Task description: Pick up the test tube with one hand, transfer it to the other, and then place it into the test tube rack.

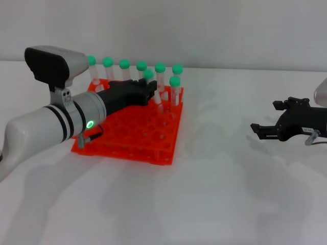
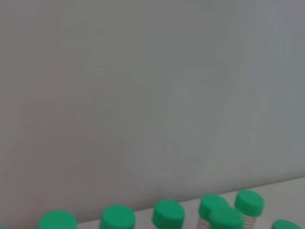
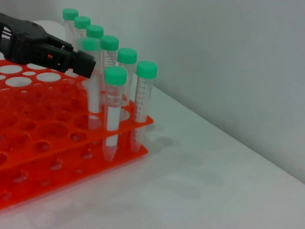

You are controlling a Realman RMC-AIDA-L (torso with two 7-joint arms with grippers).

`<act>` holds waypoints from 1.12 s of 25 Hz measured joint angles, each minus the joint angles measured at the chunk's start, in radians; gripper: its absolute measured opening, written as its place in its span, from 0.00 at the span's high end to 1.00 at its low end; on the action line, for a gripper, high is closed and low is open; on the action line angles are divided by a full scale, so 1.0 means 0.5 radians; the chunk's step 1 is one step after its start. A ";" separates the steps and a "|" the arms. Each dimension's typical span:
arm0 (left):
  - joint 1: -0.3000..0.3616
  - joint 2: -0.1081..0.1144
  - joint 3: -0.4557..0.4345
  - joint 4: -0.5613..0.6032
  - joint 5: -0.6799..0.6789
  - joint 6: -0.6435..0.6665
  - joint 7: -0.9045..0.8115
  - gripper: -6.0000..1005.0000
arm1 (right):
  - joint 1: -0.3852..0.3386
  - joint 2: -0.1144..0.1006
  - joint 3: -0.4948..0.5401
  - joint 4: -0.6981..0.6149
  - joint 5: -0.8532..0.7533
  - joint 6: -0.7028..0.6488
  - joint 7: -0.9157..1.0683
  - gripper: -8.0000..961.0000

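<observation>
Risk: left gripper [image 1: 149, 88] opening at test tube [image 3: 90, 71] in rack [image 1: 153, 148] (neighbours crowd close); tilt could jam.

Right gripper [image 1: 263, 130] parked right, fingers apart.

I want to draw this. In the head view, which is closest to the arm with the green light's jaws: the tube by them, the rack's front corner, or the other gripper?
1. The test tube, right at the left gripper.
2. Front right corner of the test tube rack, nearer the camera.
3. Right gripper, far off on the table's right side.
</observation>
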 joint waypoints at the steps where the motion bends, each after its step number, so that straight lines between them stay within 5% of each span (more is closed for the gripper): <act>1: -0.004 0.000 0.000 0.005 0.000 -0.016 0.003 0.71 | 0.005 0.000 0.000 0.008 0.000 0.000 0.000 0.10; 9: -0.044 0.001 0.003 0.020 0.018 -0.050 0.063 0.65 | 0.042 0.000 0.000 0.080 0.005 -0.013 0.000 0.10; 12: 0.013 -0.005 0.002 0.086 0.020 -0.009 0.129 0.53 | 0.042 0.000 0.000 0.083 0.003 -0.024 -0.001 0.10; 20: 0.552 -0.012 0.005 0.563 -0.086 0.230 0.266 0.29 | 0.033 -0.007 0.018 0.065 0.010 -0.028 -0.021 0.11; 28: 0.998 -0.012 -0.013 0.536 -0.716 0.778 0.916 0.29 | -0.042 -0.008 0.148 0.054 0.138 -0.029 -0.177 0.11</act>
